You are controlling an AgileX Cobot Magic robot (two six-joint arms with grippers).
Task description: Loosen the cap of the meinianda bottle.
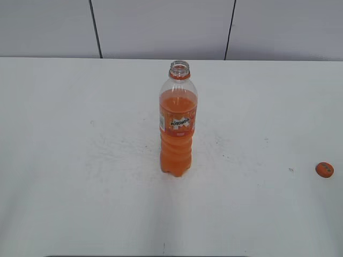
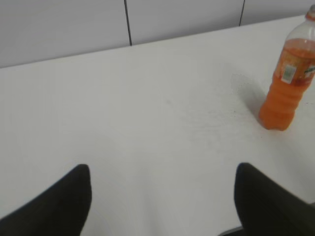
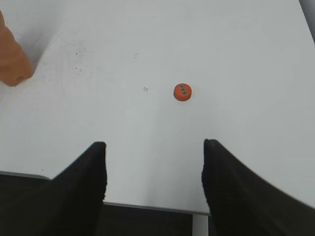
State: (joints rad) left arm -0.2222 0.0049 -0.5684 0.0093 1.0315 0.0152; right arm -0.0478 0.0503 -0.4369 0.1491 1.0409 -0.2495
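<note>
The meinianda bottle stands upright in the middle of the white table, its neck open with no cap on it. It also shows in the left wrist view at far right, and its base shows in the right wrist view at far left. The orange cap lies flat on the table at the right edge; it also shows in the right wrist view. My left gripper is open and empty, well left of the bottle. My right gripper is open and empty above the table's front edge, short of the cap. Neither gripper shows in the exterior view.
The white table has small dark specks around the bottle. A grey panelled wall runs behind the table's far edge. The table's front edge shows below my right gripper.
</note>
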